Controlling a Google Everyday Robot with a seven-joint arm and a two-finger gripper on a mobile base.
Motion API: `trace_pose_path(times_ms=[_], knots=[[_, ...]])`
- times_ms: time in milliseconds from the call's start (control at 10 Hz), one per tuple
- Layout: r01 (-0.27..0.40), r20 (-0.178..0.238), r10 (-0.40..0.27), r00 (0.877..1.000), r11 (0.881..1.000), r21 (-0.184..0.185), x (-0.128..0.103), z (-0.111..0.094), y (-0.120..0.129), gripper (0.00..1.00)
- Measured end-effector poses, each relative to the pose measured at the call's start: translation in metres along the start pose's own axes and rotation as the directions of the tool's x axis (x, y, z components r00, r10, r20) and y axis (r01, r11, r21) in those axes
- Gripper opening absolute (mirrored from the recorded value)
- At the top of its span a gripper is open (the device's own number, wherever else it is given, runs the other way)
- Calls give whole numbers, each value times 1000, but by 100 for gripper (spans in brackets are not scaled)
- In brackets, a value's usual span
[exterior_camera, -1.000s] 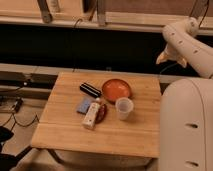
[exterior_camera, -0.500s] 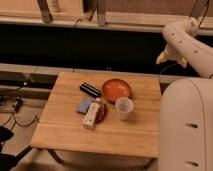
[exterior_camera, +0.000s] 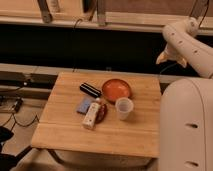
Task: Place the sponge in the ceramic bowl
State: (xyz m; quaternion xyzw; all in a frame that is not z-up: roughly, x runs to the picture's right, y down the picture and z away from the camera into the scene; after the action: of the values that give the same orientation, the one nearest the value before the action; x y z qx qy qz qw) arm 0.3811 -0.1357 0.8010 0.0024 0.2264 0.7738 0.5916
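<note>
Nothing is changing: the sponge (exterior_camera: 84,105) is still lying outside the ceramic bowl (exterior_camera: 116,90), at its eight o'clock; the claw (exterior_camera: 172,58) is hanging at two o'clock, wide open.

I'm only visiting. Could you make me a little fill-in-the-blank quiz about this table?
1. The sponge is coloured ____.
2. It lies outside the bowl, toward the picture's ____ side.
3. The cup stands upright just in ____ of the bowl.
4. The gripper hangs high, beyond the ____ rear corner of the table.
Missing words: blue; left; front; right.
</note>
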Motion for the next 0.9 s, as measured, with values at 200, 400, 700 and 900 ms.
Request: trace_pose_path(times_ms=[200, 400, 700, 900], knots=[[106, 16, -107, 994, 994, 21, 1, -4, 20, 80], [239, 21, -240, 971, 971, 11, 16, -8, 67, 80], [365, 2, -365, 931, 931, -24, 50, -11, 130, 80], [381, -57, -384, 922, 923, -57, 83, -13, 168, 80]])
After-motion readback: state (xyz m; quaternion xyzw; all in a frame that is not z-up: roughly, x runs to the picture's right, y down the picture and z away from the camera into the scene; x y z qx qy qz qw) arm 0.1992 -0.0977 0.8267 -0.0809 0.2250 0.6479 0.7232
